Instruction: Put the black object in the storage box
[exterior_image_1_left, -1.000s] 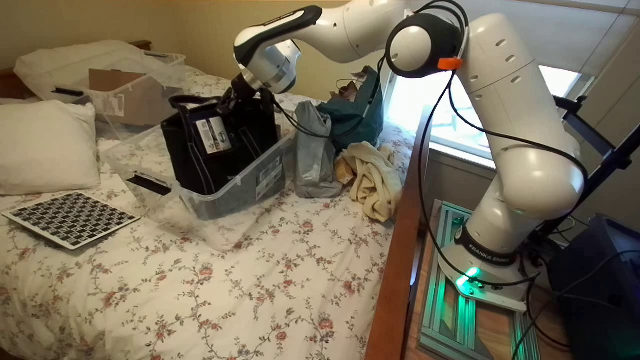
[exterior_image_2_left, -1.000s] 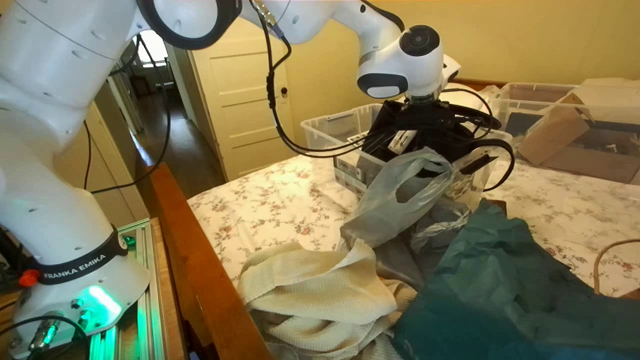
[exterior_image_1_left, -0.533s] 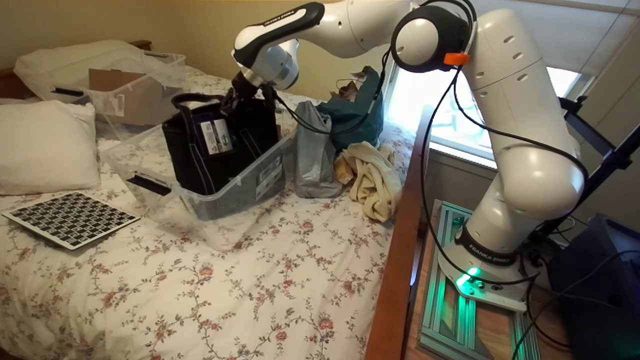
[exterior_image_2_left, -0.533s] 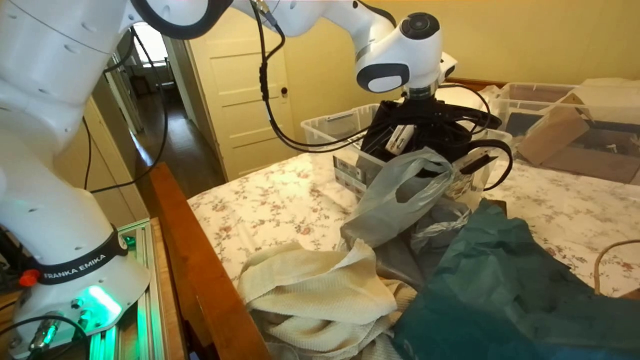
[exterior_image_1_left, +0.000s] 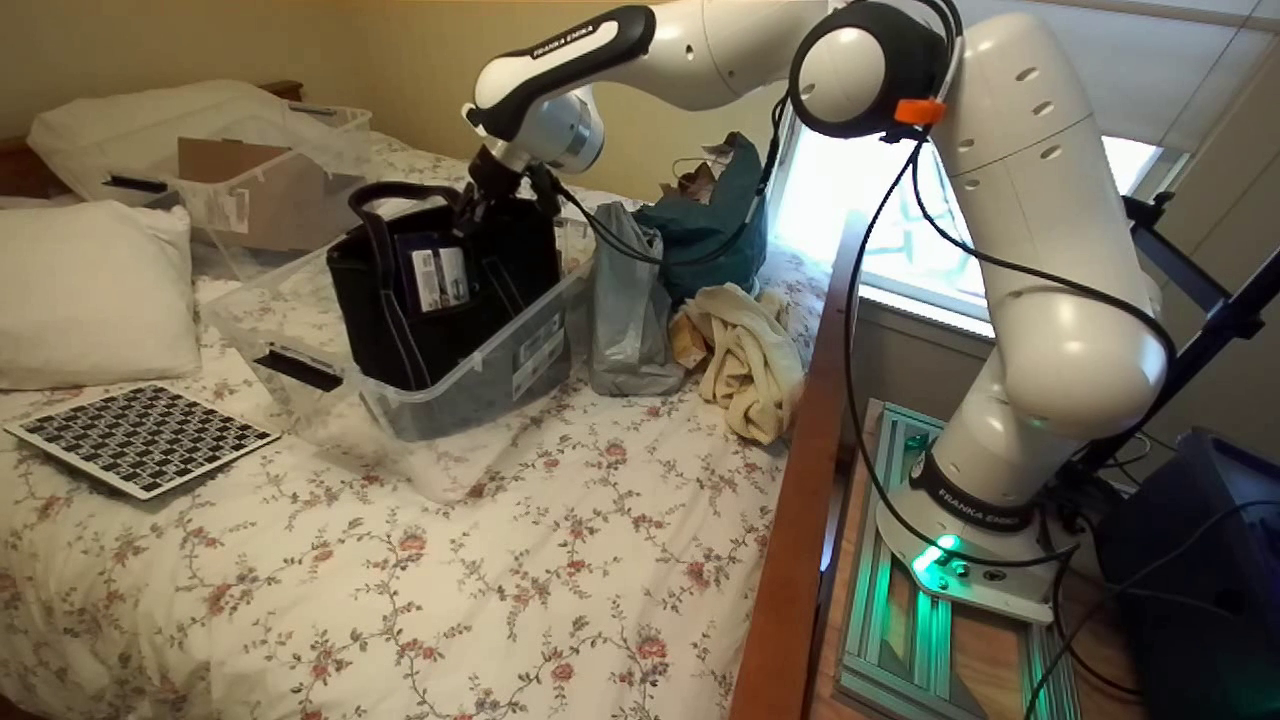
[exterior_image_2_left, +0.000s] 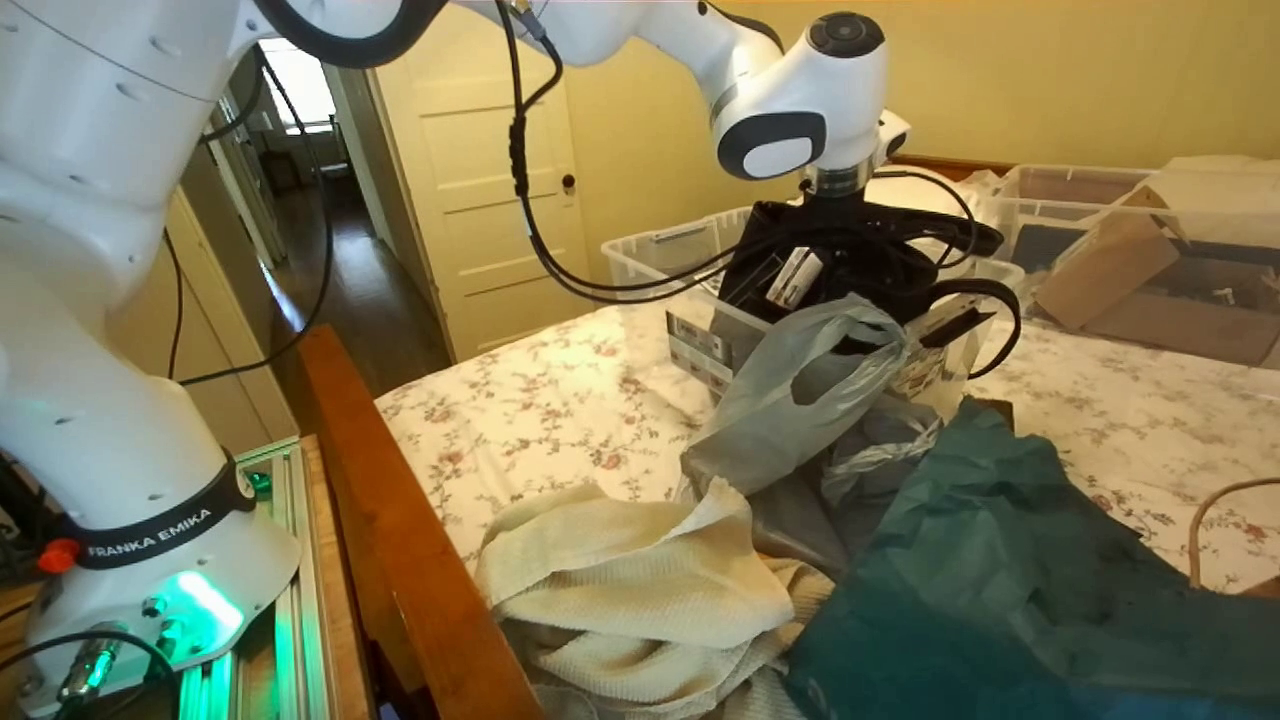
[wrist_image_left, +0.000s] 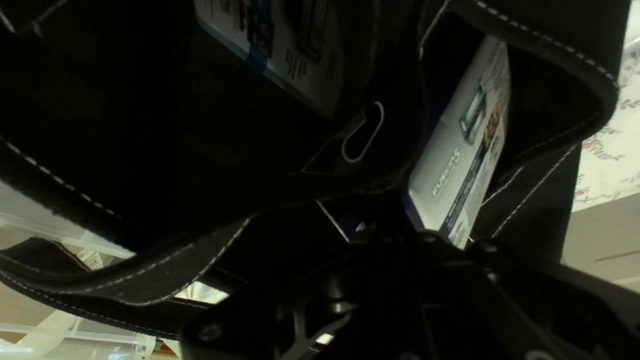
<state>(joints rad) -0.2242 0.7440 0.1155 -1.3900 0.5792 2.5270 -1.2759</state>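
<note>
black bag (exterior_image_1_left: 468, 328) in storage box (exterior_image_1_left: 472, 392) — mouth up, long axis roughly lengthwise — gripper (exterior_image_1_left: 482, 208) closed.

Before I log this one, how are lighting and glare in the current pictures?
Wrist view: very dark, the black bag and gripper nearly merging, bedding at the right edge much brighter. In an exterior view: the window washed out to white. In both exterior views: a green light glowing on the robot's base.
</note>
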